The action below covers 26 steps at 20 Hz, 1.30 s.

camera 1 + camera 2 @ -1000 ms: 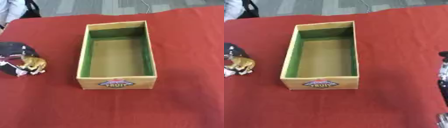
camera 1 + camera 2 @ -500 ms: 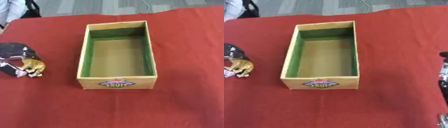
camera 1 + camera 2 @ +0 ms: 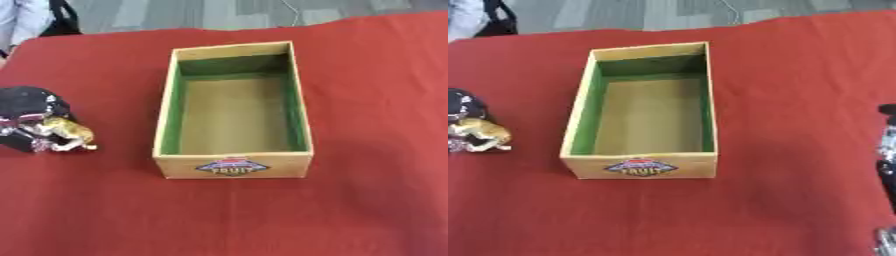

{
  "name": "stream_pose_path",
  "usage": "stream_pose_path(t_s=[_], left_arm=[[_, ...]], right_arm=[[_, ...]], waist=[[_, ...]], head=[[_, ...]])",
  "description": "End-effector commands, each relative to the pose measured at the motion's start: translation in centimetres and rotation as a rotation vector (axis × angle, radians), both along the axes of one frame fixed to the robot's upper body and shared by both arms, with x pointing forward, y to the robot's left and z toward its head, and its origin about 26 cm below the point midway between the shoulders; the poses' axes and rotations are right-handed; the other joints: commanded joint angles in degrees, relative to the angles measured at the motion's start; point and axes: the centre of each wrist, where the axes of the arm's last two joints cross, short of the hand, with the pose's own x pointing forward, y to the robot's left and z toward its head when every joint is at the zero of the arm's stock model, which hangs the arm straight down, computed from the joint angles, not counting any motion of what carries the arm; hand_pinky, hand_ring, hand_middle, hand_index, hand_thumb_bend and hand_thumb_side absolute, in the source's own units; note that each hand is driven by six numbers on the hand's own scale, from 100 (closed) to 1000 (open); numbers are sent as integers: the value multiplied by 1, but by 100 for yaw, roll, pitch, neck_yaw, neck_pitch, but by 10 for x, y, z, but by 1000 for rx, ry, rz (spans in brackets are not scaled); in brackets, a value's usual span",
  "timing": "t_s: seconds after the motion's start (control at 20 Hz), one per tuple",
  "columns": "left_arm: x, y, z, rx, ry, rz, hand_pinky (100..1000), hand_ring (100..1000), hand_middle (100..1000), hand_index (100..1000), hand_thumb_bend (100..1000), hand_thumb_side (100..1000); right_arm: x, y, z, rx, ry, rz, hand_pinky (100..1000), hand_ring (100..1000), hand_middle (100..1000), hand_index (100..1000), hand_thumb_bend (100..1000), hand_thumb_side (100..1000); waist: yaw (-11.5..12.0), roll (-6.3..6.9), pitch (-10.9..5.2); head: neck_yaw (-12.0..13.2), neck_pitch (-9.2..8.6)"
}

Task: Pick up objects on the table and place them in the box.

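— Left hand, where is it and what is it doing?

— Black, at the left edge of the counter, well to the left of the box. Its fingers curl round a small golden-tan object that looks like an animal figure. The object sits at the lower right side of the hand, toward the box, low over the red cloth; whether it touches the cloth I cannot tell.

— And the right hand?

— Only a dark and silver sliver shows at the right edge of the right eye view, beside the red cloth. I cannot tell whether those fingers are apart or together.

— Describe the box.

— A nearly square tan box, open at the top, standing in the middle of the counter with one end toward the robot. That near end carries a label reading "FRUIT". The inner walls are green and the floor is plain brown. Nothing lies inside it.

— How do the held object and the box sit relative to each other?

— Apart. A strip of bare red cloth lies between the golden-tan object and the box's left wall. The object is level with the near half of the box.

— Anything else on the red cloth?

— Nothing that I can make out.
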Motion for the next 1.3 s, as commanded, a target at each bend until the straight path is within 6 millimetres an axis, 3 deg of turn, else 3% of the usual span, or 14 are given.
stream_pose_path(t_s=[0.05,0.65,1.05,1.3], left_arm=[[-3,9,13,11,-36,8,745,695,522,417,100,245],[-3,11,4,-37,-46,0,711,649,487,442,100,261],[-4,7,15,-197,-143,-62,599,534,368,343,100,394],[-5,9,18,-272,-182,-79,581,519,338,302,100,440]], right_arm=[[0,0,4,-3,-15,-1,908,563,384,757,100,446],[-1,-2,4,4,-9,-6,909,564,384,757,100,447],[-1,-4,4,11,-8,-10,908,565,387,757,100,444],[-2,-5,4,16,-8,-8,909,565,387,758,100,442]], waist=[[1,-6,-120],[-11,-19,-164],[5,-30,-232],[6,-42,-257]], head=[[-3,24],[-15,23],[-41,45],[-48,49]])
